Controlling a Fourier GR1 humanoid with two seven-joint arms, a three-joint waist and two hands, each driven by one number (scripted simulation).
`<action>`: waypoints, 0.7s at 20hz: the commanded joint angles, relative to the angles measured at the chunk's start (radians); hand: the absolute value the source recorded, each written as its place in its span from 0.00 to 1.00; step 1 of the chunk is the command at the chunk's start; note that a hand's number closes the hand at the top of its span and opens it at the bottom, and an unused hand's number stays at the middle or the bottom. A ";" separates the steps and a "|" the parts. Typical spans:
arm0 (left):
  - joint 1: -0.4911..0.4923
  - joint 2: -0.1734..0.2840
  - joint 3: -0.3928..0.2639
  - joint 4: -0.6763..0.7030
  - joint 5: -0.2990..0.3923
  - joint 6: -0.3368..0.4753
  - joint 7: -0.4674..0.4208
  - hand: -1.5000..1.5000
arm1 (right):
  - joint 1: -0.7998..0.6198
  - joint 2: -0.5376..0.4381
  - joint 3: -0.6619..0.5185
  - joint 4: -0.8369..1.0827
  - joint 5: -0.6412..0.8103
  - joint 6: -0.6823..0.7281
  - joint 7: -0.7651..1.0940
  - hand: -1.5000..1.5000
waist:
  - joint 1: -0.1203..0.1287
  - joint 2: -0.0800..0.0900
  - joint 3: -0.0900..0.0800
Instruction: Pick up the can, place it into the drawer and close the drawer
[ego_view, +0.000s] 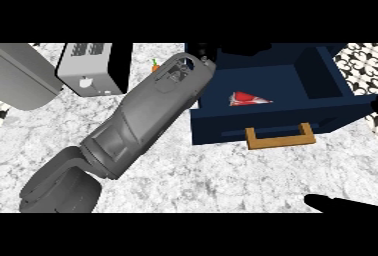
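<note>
Red-and-white metal can (247, 98): lying in open navy drawer (325, 80), right of frame centre. Left hand (198, 54): above drawer's upper-left corner, fingers indiscernible. Right hand (336, 202): lower right, fingers indiscernible. Risk: withdrawing forearm clips drawer wall, skewing closure.

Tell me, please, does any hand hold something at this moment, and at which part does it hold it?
It cannot be told. The left forearm reaches to the open drawer, but its hand is hidden. The can lies inside the drawer, untouched. The right hand holds nothing visible.

A red can (247, 99) lies inside the open navy drawer (221, 127).
</note>
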 joint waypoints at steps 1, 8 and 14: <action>-0.003 0.000 -0.005 -0.023 0.023 0.042 -0.033 0.00 | -0.039 -0.024 0.082 0.012 0.185 -0.028 -0.003 0.00 | 0.014 -0.002 0.000; -0.046 0.000 -0.026 -0.042 0.024 0.067 0.036 0.00 | -0.098 -0.086 0.160 0.161 0.443 -0.067 -0.037 0.00 | 0.054 -0.015 0.000; -0.014 0.013 0.010 -0.065 -0.013 0.032 0.034 0.00 | -0.151 -0.081 0.233 0.344 0.635 -0.141 -0.042 0.00 | 0.095 -0.023 -0.001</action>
